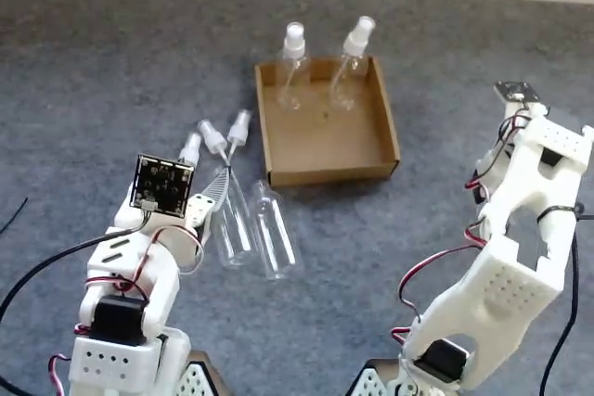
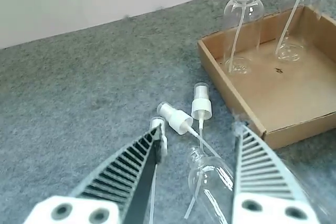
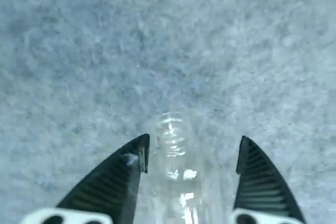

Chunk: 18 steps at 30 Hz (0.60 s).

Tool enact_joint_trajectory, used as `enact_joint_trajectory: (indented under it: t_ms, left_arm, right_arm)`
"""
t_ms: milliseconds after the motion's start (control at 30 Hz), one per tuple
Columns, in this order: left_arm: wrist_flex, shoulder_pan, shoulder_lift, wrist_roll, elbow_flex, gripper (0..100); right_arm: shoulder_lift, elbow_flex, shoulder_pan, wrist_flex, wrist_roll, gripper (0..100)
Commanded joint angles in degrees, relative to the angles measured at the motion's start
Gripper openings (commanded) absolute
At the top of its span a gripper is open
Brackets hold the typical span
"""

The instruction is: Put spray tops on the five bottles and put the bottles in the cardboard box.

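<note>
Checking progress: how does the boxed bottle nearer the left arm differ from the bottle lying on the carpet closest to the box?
The boxed bottle stands upright; the carpet bottle lies on its side. The boxed bottle wears a white spray top; the carpet bottle's neck is bare. The first is inside the cardboard box, the second outside it. Both are clear and similar in shape.

Readable text: none.
A small dark mark [image 2: 279, 70] on the floor of the cardboard box [image 2: 310, 98] is too small to make out as letter, number or sign.
</note>
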Motion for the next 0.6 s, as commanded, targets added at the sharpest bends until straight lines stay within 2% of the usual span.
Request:
enact_joint_trajectory:
  t_ms: [0, 300, 467, 567]
  left_arm:
    - [-1.76, -0.66, -0.13, -0.44, -0.22, 21]
    - [-1.76, -0.66, -0.13, -0.44, -0.22, 21]
    - [-1.76, -0.66, -0.13, -0.44, -0.22, 21]
    - [-1.76, -0.66, -0.13, -0.44, -0.22, 21]
  right_arm:
    - [-1.01, -2.95, 1.71, 6.37, 5.54, 21.3]
    - [-1.27, -3.03, 1.45, 8.48, 9.32, 21.9]
    - [-1.27, -3.38, 1.45, 14.29, 14.24, 30.7]
    - [-1.27, -3.12, 1.45, 14.64, 16.88, 31.0]
